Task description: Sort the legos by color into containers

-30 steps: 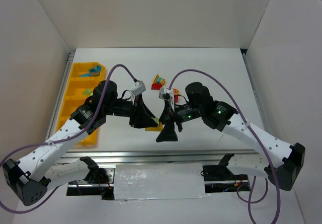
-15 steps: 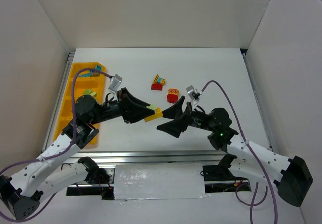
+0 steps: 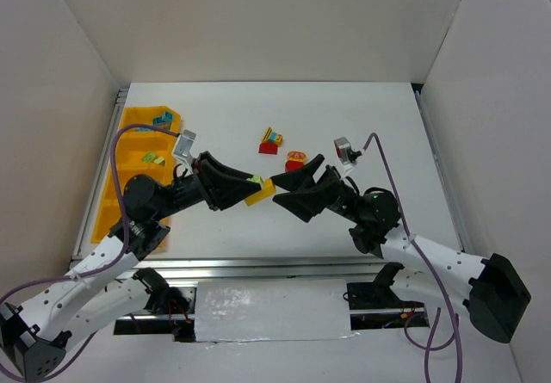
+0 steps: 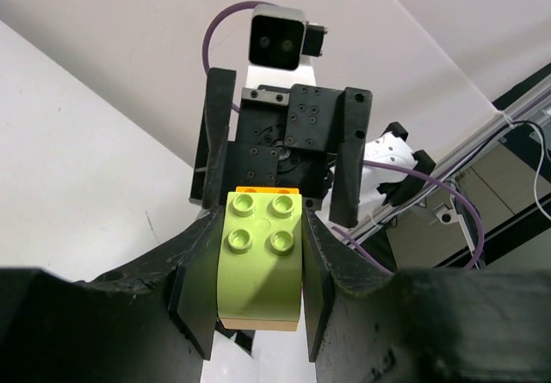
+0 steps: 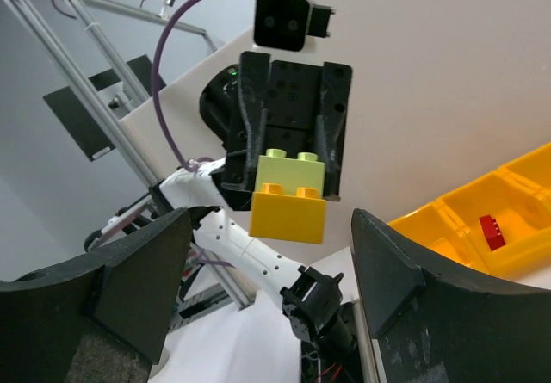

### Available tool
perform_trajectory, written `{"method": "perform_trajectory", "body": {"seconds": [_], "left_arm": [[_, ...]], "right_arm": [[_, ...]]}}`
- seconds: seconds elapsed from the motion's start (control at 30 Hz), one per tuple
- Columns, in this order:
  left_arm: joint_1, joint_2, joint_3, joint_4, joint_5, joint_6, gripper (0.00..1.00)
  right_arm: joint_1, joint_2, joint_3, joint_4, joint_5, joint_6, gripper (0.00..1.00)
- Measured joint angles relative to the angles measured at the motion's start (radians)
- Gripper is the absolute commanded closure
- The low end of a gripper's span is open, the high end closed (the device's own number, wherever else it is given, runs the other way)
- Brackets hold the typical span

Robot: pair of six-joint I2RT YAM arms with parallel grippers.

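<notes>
My left gripper (image 3: 252, 190) is shut on a two-brick clump held in the air above the table. The clump is a pale green lego (image 4: 260, 262) stuck to a yellow lego (image 5: 290, 215). The green one sits between my left fingers and the yellow one pokes out toward the right arm. My right gripper (image 5: 271, 217) faces it, open, with a finger on each side of the yellow brick and a gap on both sides. The yellow-orange containers (image 3: 129, 138) lie at the left, with teal-blue legos (image 3: 159, 123) in the far compartment and a green one (image 3: 153, 157) in the one below.
Two more clumps lie on the white table behind the grippers: a red, yellow and blue one (image 3: 272, 140) and a red and yellow one (image 3: 296, 159). A red brick (image 5: 492, 228) sits in a tray compartment. White walls enclose the table on three sides.
Both grippers have risen from the table and turned tip to tip, the left carrying the green and yellow clump. The right jaws have narrowed around the yellow brick.
</notes>
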Motion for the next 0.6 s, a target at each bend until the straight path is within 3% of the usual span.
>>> {"method": "perform_trajectory", "body": {"seconds": [0.37,0.53,0.6], "left_arm": [[0.0,-0.023,-0.021,0.044,-0.024,-0.014,1.0],[0.0,-0.013,-0.023,0.06,-0.024,-0.022,1.0],[0.0,-0.01,-0.023,0.06,-0.024,-0.029,1.0]], "right_arm": [[0.04,0.06,0.037,-0.045,0.04,-0.001,0.28],[0.058,0.076,0.053,-0.045,0.04,-0.002,0.43],[0.061,0.082,0.058,-0.044,0.04,0.0,0.45]]}}
